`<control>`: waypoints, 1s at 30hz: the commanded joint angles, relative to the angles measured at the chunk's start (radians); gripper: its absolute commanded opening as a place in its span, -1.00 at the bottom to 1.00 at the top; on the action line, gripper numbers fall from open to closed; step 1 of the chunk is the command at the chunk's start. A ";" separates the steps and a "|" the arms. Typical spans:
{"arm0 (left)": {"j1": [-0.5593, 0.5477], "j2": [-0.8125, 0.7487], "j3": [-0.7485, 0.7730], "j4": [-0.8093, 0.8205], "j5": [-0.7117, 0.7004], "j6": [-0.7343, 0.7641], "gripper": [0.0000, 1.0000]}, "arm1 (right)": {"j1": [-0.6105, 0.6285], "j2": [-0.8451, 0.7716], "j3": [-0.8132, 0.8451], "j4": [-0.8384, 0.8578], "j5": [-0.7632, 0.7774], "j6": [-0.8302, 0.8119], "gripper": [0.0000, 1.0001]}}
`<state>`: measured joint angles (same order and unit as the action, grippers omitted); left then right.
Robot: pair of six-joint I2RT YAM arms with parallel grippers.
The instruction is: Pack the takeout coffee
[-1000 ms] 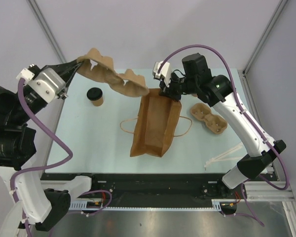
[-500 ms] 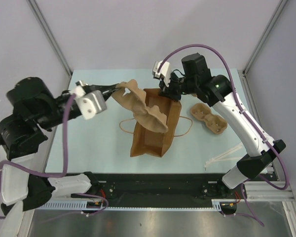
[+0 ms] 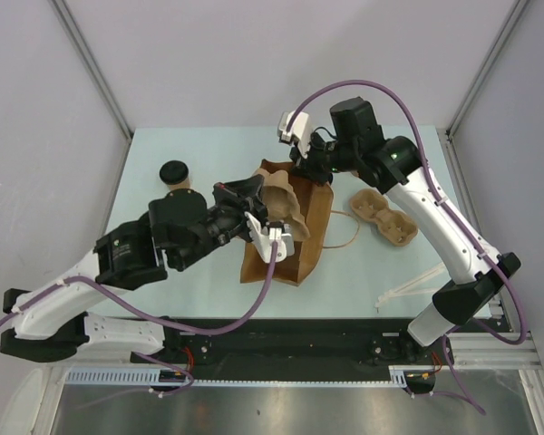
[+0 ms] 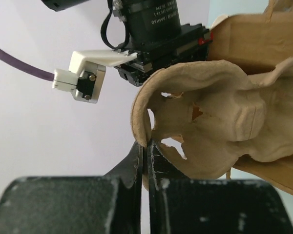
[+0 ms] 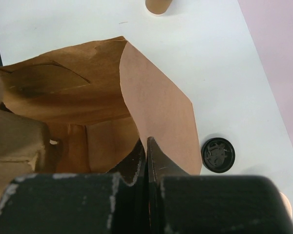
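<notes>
Cup (image 3: 176,178): the takeout coffee. A small tan kraft paper cylinder, upright at 10 o'clock on the pale table (image 3: 218,145), well apart from the bag (image 3: 299,246) and free of both grippers. From overhead its top reads as a black disc.

Bag: smooth brown kraft paper, creased, standing upright mid-table with its mouth open upward.

Right gripper (image 5: 146,146): black jaws pressed together on the mouth's upper paper flap.

Left gripper (image 4: 145,148): jaws nipped tight on the thin rim of a pulp tray (image 4: 210,122). The tray is rough moulded fibre with rounded wells and ragged cut-outs, and hangs at the bag's mouth.

Second tray (image 3: 383,216): same pulp, two wells, lying flat at 3 o'clock, near the bag.

Lid (image 5: 217,155): round, black, embossed, flat on the table beside the flap.
</notes>
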<state>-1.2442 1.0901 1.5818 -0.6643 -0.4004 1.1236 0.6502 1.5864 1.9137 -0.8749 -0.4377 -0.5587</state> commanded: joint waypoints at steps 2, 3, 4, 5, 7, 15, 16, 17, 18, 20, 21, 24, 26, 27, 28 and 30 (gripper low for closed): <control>-0.018 -0.026 -0.094 0.155 -0.141 0.143 -1.00 | 0.003 0.018 0.025 -0.006 -0.019 0.023 -1.00; -0.020 -0.018 -0.094 0.151 -0.147 0.139 -1.00 | 0.005 0.018 0.025 -0.006 -0.018 0.023 -1.00; -0.021 -0.007 -0.097 0.134 -0.158 0.137 -1.00 | 0.003 0.021 0.024 -0.007 -0.018 0.022 -1.00; -0.021 0.013 -0.100 0.134 -0.178 0.140 -1.00 | 0.002 0.021 0.025 -0.006 -0.019 0.022 -1.00; -0.021 0.025 -0.111 0.149 -0.202 0.168 -1.00 | 0.003 0.023 0.027 -0.010 -0.016 0.020 -1.00; -0.024 0.022 -0.011 0.069 -0.196 0.237 -1.00 | -0.009 0.020 0.018 -0.015 -0.032 0.011 -1.00; -0.023 0.019 -0.005 0.066 -0.201 0.264 -1.00 | -0.009 0.021 0.018 -0.012 -0.033 0.011 -1.00; -0.023 0.016 -0.002 0.057 -0.201 0.274 -1.00 | -0.011 0.023 0.018 -0.012 -0.035 0.011 -1.00; -0.024 0.013 0.001 0.042 -0.201 0.280 -1.00 | -0.011 0.024 0.018 -0.012 -0.035 0.013 -1.00; -0.024 0.007 0.003 0.032 -0.198 0.297 -1.00 | -0.009 0.024 0.019 -0.012 -0.038 0.014 -1.00; -0.023 0.005 -0.002 0.034 -0.198 0.301 -1.00 | -0.009 0.026 0.019 -0.009 -0.039 0.017 -1.00; -0.029 0.008 -0.025 0.042 -0.196 0.285 -1.00 | -0.007 0.029 0.027 -0.007 -0.039 0.020 -1.00; -0.046 0.008 -0.066 0.052 -0.190 0.256 -1.00 | -0.009 0.032 0.028 -0.009 -0.041 0.022 -1.00; -0.053 0.005 -0.086 0.069 -0.190 0.248 -1.00 | -0.009 0.034 0.031 -0.009 -0.041 0.026 -1.00; -0.063 0.005 -0.129 0.083 -0.190 0.242 -1.00 | -0.008 0.035 0.031 -0.009 -0.041 0.028 -1.00; -0.066 0.002 -0.166 0.121 -0.192 0.239 -1.00 | -0.011 0.035 0.030 -0.012 -0.045 0.032 -1.00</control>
<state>-1.2903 1.1030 1.4899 -0.5953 -0.5732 1.3777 0.6392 1.6108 1.9137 -0.8688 -0.4538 -0.5529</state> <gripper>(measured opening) 0.037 0.009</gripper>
